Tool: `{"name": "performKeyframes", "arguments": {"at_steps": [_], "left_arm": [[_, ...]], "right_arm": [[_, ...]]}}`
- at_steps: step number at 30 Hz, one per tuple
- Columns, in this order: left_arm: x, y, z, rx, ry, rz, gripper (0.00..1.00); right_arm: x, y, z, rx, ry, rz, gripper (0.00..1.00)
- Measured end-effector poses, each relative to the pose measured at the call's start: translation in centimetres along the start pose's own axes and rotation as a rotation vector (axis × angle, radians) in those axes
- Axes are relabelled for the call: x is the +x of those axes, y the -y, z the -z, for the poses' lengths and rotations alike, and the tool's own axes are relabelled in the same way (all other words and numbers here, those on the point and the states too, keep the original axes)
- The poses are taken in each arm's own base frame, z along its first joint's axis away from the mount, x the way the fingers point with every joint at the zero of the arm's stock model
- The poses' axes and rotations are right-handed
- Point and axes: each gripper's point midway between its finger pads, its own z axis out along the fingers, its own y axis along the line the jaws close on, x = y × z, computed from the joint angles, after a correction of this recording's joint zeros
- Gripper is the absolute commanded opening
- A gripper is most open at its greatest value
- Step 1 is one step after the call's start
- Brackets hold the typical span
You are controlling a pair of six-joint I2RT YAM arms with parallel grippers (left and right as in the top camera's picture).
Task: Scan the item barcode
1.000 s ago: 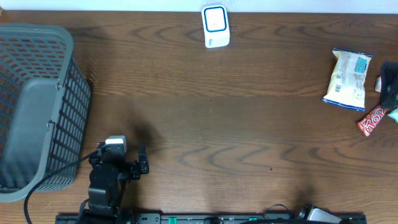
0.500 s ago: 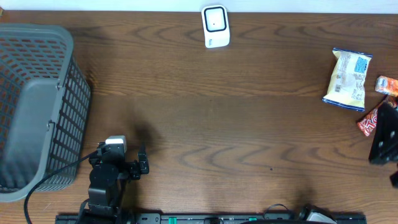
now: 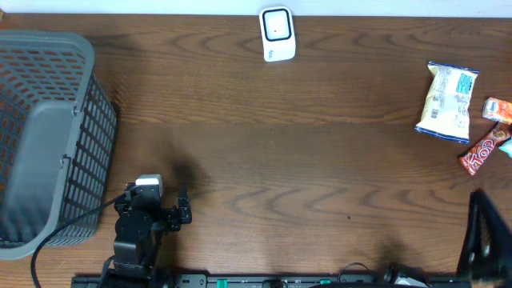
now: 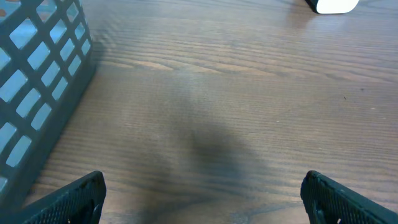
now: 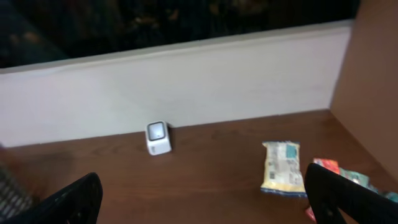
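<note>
No item is held at this moment. The left gripper is seen with its jaws spread wide and nothing between them, low over the bare wooden table just beside the grey mesh basket. The right gripper is likewise held fully apart and empty, raised at the near right corner of the table.

The goods to be scanned are grouped at the far right edge: a yellow-and-white snack pouch with a blue label, a red-wrapped chocolate bar just beside it, and a small orange packet at the very edge. The white barcode scanner is stood at the far middle of the table, well apart from them.

The snack pouch is judged to be light, soft and crinkly, with a slick film that may slide between the fingers and buckle if squeezed hard. It is best taken across its narrow width or by a sealed end, so that the printed faces are left uncovered. The chocolate bar is expected to be stiffer and slimmer, and easier to pinch across its sides. Where any barcode is printed cannot be told.
</note>
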Motion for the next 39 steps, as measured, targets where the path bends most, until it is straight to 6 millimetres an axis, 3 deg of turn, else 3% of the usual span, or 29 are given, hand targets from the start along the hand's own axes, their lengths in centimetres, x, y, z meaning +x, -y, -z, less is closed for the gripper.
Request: {"name": "performKeyframes", "arguments": {"at_steps": [7, 16, 34, 39], "left_arm": [[0.0, 0.0, 0.0, 0.000, 0.000, 0.000, 0.99], [0.0, 0.0, 0.0, 0.000, 0.000, 0.000, 0.99], [0.0, 0.0, 0.0, 0.000, 0.000, 0.000, 0.99], [0.0, 0.0, 0.0, 0.000, 0.000, 0.000, 0.99]], "right_arm": [[0.0, -0.9, 1.9, -0.055, 0.046, 0.029, 0.99], [-0.3, -0.8, 1.7, -0.061, 0.133, 0.056, 0.99], [7.1, 0.7, -7.0, -0.162, 0.071, 0.054, 0.99], [10.0, 1.0, -9.1, -0.185, 0.077, 0.059, 0.99]]}}
